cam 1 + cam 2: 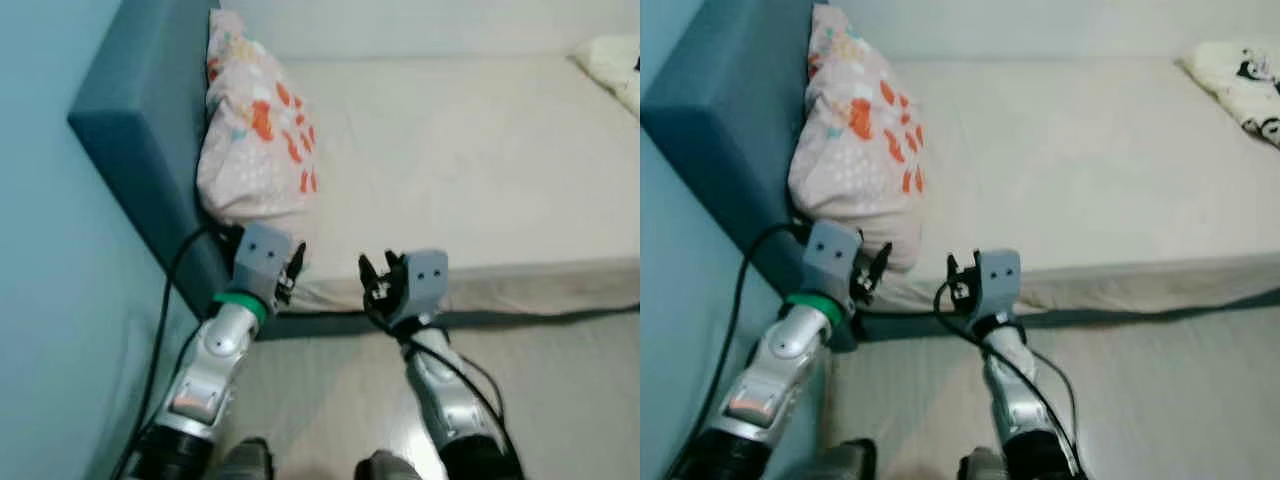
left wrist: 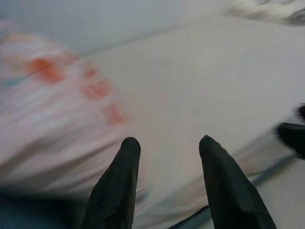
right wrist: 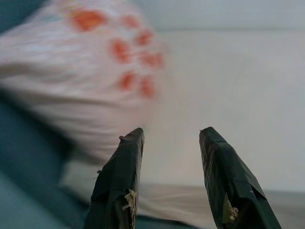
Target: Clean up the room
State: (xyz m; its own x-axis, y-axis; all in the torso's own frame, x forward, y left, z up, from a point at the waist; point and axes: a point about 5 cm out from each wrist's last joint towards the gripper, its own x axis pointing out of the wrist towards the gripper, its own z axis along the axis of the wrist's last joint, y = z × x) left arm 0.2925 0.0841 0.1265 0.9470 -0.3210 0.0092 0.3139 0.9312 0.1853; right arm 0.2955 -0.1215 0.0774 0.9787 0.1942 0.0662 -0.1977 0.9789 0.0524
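Note:
A white pillow (image 1: 255, 130) with orange and red prints leans against the teal headboard (image 1: 140, 130) at the left end of the bed (image 1: 470, 160). My left gripper (image 1: 294, 270) hangs just below the pillow's lower corner, at the mattress edge, open and holding nothing. My right gripper (image 1: 377, 277) is a little to its right, in front of the mattress side, also open and empty. In the wrist views the pillow (image 2: 52, 109) (image 3: 90, 71) lies just beyond the black fingertips (image 2: 129, 145) (image 3: 133, 138).
A patterned white pillow (image 1: 1240, 80) lies at the bed's far right corner. A pale teal wall (image 1: 50, 300) runs close on the left. Grey floor (image 1: 560, 400) stretches in front of the bed. Black cables (image 1: 160, 330) trail along both arms.

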